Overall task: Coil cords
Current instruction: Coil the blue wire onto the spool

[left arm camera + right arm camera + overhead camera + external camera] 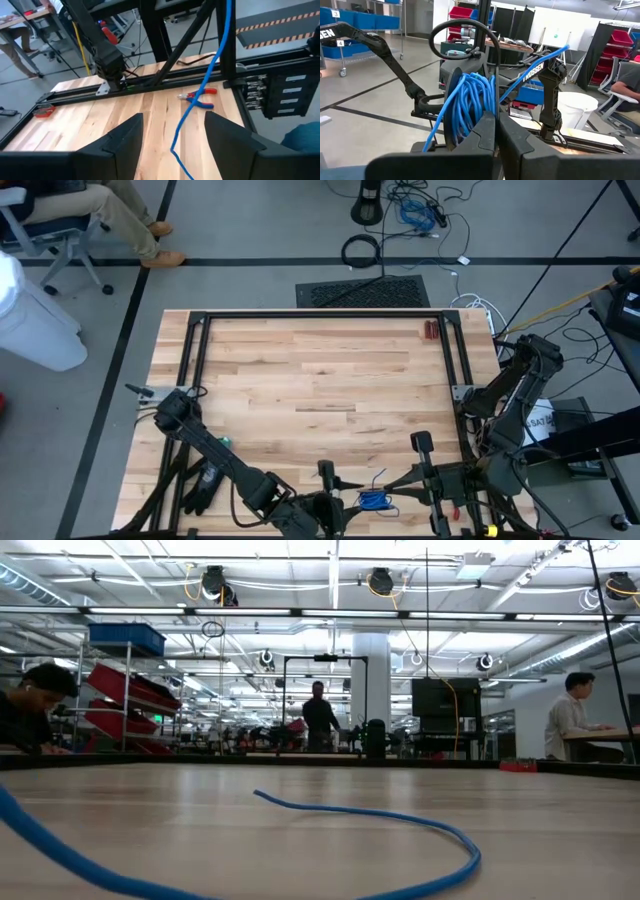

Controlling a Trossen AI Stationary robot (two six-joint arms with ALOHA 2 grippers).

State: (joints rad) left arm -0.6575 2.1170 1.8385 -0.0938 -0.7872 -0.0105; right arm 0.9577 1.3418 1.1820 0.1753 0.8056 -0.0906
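The blue cord (376, 500) is seen in the high view as a small coiled bundle at the near edge of the wooden table (320, 380), between the two grippers, with a thin tail rising from it toward the table's middle. In the right wrist view the coil (470, 107) is shown as many blue loops pinched upright between the right gripper's (496, 132) fingers, which are clenched on it; one strand runs off toward the left arm. In the left wrist view a single blue strand (200, 95) is seen hanging down between the left gripper's (172, 145) spread fingers without being touched by them, so that gripper is released. In the low view a length of the cord (400, 825) is laid in a curve across the tabletop.

Red-handled pliers (200, 97) are found on the table beyond the left gripper, behind the hanging strand. A black glove (203, 485) is lying by the left arm near the table's near left corner. A small red object (430, 330) is set at the far right of the table. A thick black cable ring (361, 249) is left on the floor beyond the table. People are seen in the room behind.
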